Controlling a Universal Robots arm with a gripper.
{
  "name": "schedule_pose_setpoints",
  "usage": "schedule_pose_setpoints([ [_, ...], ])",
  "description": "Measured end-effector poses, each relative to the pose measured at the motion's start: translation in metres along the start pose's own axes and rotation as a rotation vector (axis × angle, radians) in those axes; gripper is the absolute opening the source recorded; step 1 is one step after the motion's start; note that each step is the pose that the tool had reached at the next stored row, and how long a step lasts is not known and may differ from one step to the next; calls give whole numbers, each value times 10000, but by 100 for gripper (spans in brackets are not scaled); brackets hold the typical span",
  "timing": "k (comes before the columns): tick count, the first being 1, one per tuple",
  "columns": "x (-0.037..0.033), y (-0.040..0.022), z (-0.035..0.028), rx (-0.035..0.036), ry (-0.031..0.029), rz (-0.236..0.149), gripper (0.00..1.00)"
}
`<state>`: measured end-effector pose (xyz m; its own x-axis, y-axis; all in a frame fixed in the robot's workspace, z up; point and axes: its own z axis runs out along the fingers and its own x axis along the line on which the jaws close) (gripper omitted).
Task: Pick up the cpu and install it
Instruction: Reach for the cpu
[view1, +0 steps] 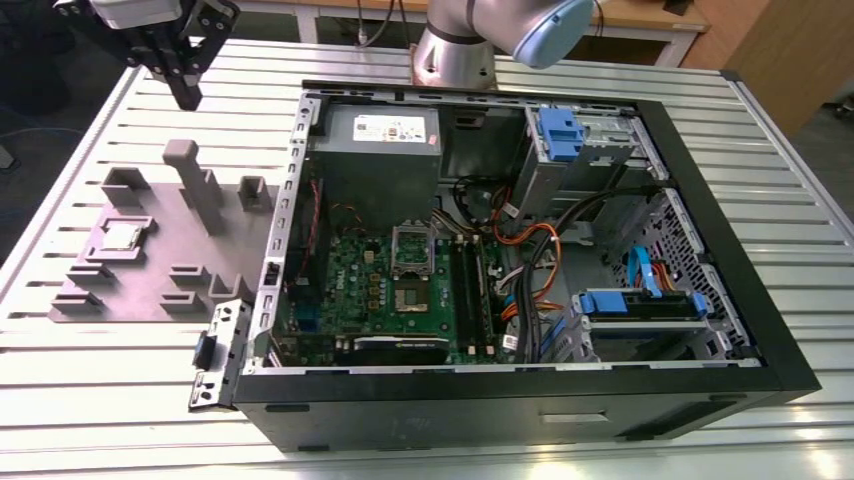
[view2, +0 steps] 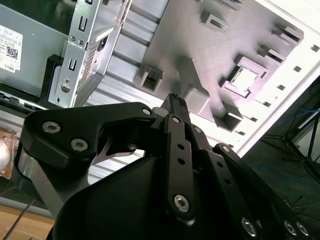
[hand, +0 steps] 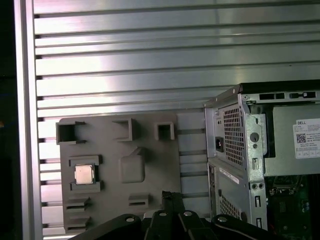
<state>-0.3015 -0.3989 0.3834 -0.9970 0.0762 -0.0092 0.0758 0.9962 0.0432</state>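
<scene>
In the exterior view the tool (view1: 187, 97) hangs above the slatted counter (view1: 80, 400), closed on nothing. The cpu (view1: 123, 235) lies in its recess on the grey fixture plate (view1: 140, 285), well apart from the tool and beside the open computer case (view1: 747, 330). In the second wrist view the tool points near a tall post (view2: 192, 82), with the cpu (view2: 245, 80) off to one side. In the first wrist view the cpu (hand: 84, 174) sits flat. My worry is that a closed descent would press on the chip, and the post could snag the tool.
</scene>
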Motion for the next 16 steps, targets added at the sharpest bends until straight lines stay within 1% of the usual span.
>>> schedule_pose_setpoints([
  [16, 38, -3, 5, 0, 6, 0, 11],
])
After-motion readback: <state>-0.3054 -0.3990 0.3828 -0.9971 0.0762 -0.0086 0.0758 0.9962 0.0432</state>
